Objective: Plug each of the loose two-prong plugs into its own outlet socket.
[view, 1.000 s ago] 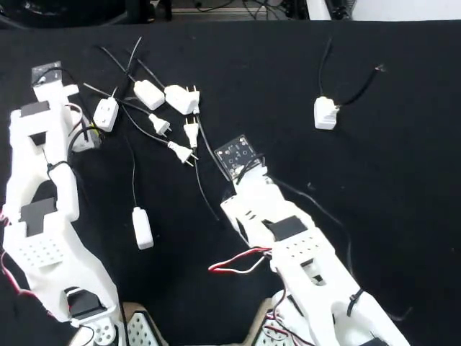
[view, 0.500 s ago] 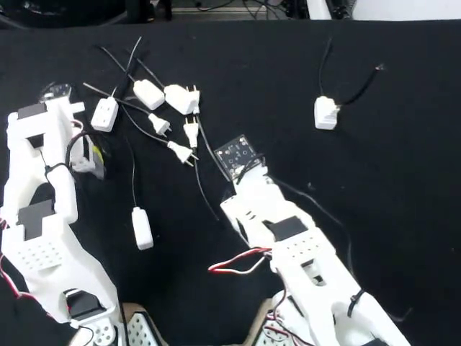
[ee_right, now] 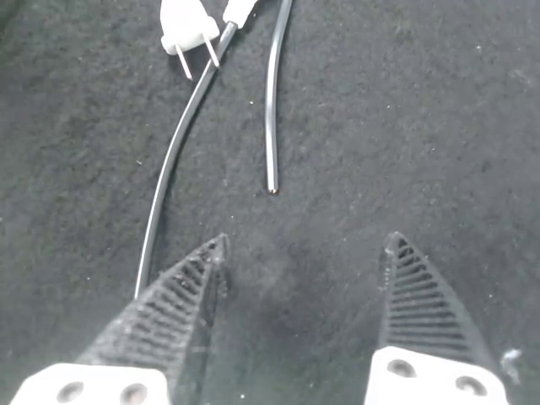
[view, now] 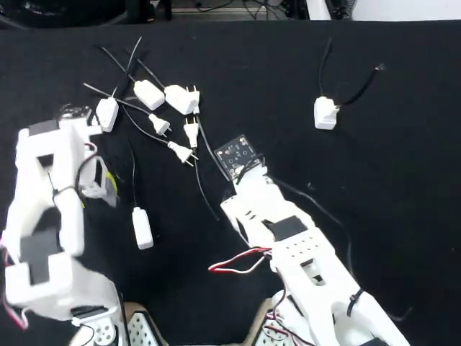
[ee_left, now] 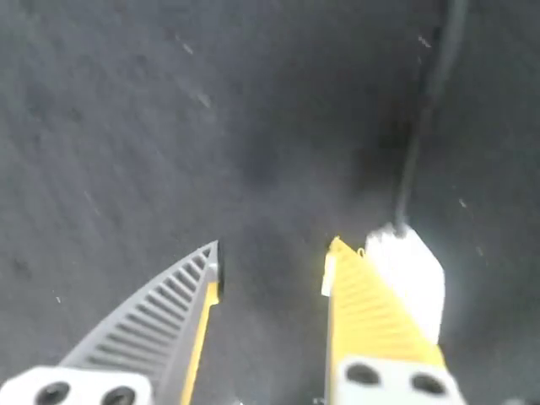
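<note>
Left gripper (ee_left: 272, 249): jaws apart, empty, white socket (ee_left: 413, 274) just beside one jaw. Right gripper (ee_right: 308, 242): spread wide, empty, over black cloth (ee_right: 380, 126). Far-right pair (view: 325, 113) probably already mated; loose plugs (view: 190, 132) remain unplugged. Nearest plug (ee_right: 190, 29) lies flat, prongs toward the right gripper, long axis following its cable.

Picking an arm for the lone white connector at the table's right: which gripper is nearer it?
Right. The right gripper is left of the connector, nearer the robot; the left gripper is much farther left.
</note>
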You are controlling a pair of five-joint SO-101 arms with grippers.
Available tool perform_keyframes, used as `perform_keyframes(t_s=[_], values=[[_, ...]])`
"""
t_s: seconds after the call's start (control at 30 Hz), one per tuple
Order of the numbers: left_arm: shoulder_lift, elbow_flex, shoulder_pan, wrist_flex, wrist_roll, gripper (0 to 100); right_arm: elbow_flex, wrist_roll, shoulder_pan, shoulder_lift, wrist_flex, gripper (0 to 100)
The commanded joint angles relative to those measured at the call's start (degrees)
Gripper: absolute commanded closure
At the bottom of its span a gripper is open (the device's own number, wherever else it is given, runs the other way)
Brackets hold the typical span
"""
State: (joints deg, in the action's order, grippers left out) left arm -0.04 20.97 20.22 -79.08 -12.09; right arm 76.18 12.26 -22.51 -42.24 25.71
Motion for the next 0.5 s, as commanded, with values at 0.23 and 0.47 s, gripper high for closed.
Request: perform_keyframes(t_s=[0.23, 0.47], values=[[-16.6, 15.3, -13.5, 2.8, -5.0, 79, -0.2, 0.2, -0.9, -1.8, -1.2, 72.7], [-17.0, 15.3, -19.1, 9.1, -3.8, 80, -0.2, 0.2, -0.9, -1.8, -1.2, 72.7]])
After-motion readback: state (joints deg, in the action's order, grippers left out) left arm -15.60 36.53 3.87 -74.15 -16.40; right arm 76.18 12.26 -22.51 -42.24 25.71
